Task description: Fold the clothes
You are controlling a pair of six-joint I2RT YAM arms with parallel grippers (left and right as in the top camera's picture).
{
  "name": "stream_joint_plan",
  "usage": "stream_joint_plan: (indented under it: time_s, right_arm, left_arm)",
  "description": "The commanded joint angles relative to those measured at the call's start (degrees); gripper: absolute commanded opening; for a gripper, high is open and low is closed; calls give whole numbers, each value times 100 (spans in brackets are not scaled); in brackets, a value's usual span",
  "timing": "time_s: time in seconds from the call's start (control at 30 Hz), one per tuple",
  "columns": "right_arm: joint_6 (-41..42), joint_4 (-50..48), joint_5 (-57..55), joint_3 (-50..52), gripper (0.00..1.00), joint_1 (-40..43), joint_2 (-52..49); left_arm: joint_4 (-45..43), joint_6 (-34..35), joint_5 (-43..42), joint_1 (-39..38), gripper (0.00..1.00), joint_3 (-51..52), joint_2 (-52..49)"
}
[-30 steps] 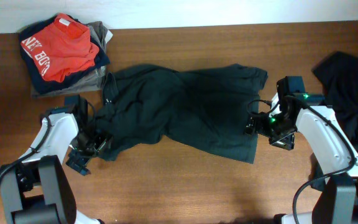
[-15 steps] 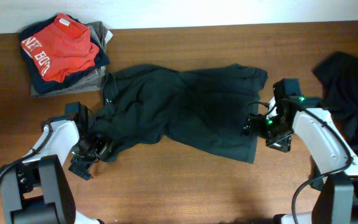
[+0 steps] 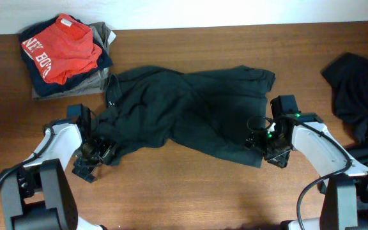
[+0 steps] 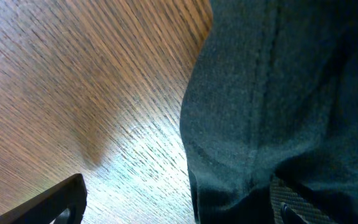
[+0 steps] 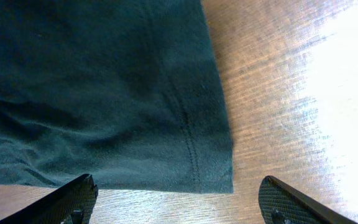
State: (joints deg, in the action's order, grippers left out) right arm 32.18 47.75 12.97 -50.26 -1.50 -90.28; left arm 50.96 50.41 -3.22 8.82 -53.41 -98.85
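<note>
Hem of dark shirt [image 3: 190,112] between right fingers [image 5: 73,198], apart; its edge between left fingers [image 4: 58,200], apart

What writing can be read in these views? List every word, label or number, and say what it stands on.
"NEV" and "BO": white block letters on the red garment atop the pile, seen turned and cut off by folds; this reading is uncertain and the rest is unreadable.
Dark green garment: no writing visible in any view.
Black garment: no writing visible.
</note>
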Motion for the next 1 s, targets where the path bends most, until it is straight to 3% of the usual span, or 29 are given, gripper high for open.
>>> stream_joint_plan:
  time_s: [0.0,0.43,0.47,0.5,0.67,0.83,0.97]
  right_arm:
    - [201,-24,-39,76,87,-55,-61]
    - [282,-22,-474,83,85,-273,-643]
    - [282,-22,-494,87,85,-273,-664]
    - [284,-24,-525,103,85,-273,-682]
    - [284,-114,-575,247,80,-273,-686]
    - [378,-219,-577,400,65,-273,-686]
    - [437,-256,-579,422,41,-273,-686]
  left_arm:
    - [-87,79,39,24,93,116,-79]
    - [-85,79,39,24,92,116,-79]
    - [-83,76,37,24,81,116,-79]
    - [-81,74,37,24,77,116,-79]
    - [-83,76,37,24,73,116,-79]
    - [-55,72,37,24,51,116,-79]
    - [-39,0,37,24,28,116,-79]
